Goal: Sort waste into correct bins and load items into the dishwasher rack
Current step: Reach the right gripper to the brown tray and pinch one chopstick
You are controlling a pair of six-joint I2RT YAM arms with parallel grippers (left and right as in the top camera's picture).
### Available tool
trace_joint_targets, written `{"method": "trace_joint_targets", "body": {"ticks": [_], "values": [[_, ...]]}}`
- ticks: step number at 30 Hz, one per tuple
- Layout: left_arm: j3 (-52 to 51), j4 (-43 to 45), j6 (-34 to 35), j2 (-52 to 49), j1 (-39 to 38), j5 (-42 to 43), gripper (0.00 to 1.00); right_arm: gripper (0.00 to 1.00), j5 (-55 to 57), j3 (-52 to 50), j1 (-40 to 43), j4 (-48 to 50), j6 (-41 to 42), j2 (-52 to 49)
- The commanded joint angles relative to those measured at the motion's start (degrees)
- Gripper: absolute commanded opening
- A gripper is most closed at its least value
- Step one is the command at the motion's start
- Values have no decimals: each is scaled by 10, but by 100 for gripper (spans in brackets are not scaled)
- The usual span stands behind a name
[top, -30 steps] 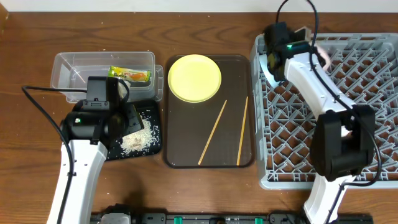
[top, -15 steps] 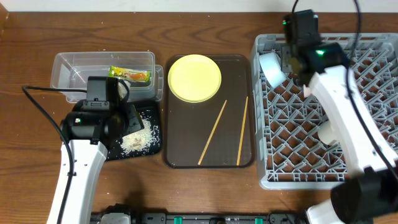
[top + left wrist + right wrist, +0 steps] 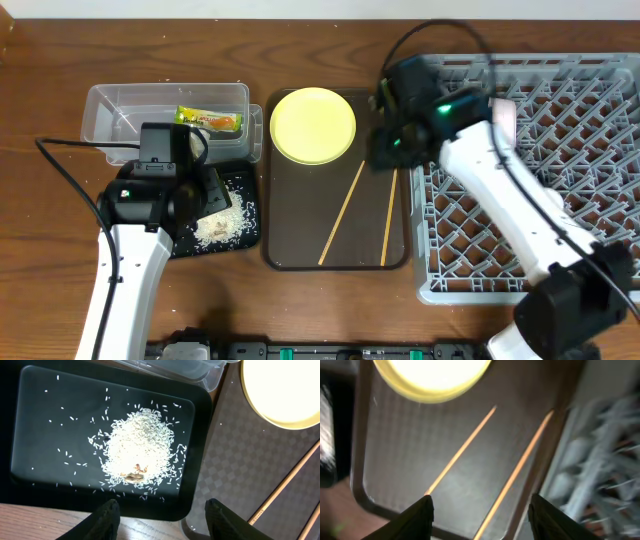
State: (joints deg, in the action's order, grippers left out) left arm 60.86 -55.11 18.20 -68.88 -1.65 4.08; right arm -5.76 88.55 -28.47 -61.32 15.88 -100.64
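Observation:
My right gripper is open and empty above the brown serving tray, over two wooden chopsticks. The pale yellow plate lies at the tray's far end. My left gripper is open and empty above the black tray, which holds a heap of white rice scraps. The green-and-orange wrapper lies in the clear tub. The grey dishwasher rack stands at the right. Tissue, bowls and cup are hidden.
The right arm crosses over the rack's left half. The clear tub's corner touches the black tray's far edge. The right wrist view is blurred. Bare wooden table lies left of the bins and along the front edge.
My right arm has swung left from the rack's back-left corner to over the brown tray. The left arm has not moved.

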Motion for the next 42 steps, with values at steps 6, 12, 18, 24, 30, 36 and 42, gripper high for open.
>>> {"method": "trace_joint_targets", "body": {"ticks": [6,12,18,24,30,36,42], "values": [[-4,-1,1,4,0,-7,58,60,63,-77,-62,7,152,-62],[-4,-1,1,4,0,-7,58,60,78,-141,-69,54,173,-87],[-4,-1,1,4,0,-7,58,59,78,-195,-69,103,180,-92],[-4,-1,1,4,0,-7,58,40,76,-223,-70,123,180,-92],[-4,-1,1,4,0,-7,58,14,76,-226,-72,129,180,-92],[-4,-1,1,4,0,-7,58,1,68,-221,-71,138,179,-91],[-4,-1,1,4,0,-7,58,1,68,-170,-64,110,133,-64]]}}
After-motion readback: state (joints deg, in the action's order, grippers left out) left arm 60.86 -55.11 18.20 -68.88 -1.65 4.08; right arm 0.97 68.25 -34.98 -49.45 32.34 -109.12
